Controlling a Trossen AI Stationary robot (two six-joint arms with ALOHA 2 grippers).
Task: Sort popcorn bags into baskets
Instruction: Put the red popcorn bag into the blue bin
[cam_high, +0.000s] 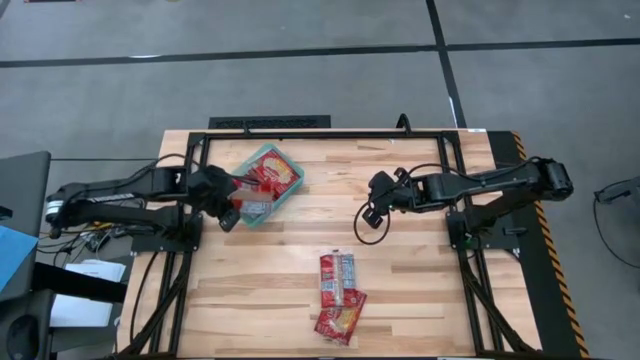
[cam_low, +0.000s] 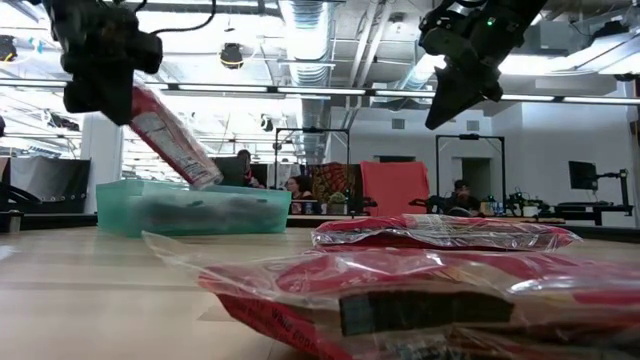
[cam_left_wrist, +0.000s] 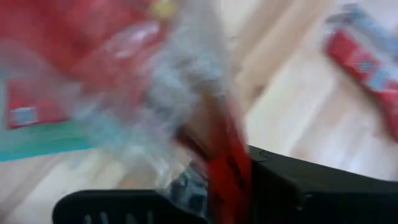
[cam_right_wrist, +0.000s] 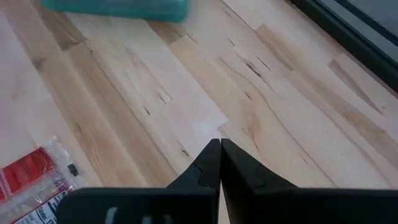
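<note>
Fingers of the left gripper (cam_high: 232, 203) were clamped on a popcorn bag (cam_low: 170, 136), which hung tilted from them above the near edge of the teal basket (cam_high: 286, 192). More red packets (cam_high: 272, 172) lay inside that basket, just beyond the fingertips. Farther right, the right gripper (cam_right_wrist: 219, 149) hovered over bare wood of the table (cam_high: 420, 270) with its fingers pressed together, holding nothing. Two remaining popcorn bags (cam_high: 338, 295) lay overlapping on the table, well apart from both grippers, toward the near edge.
</note>
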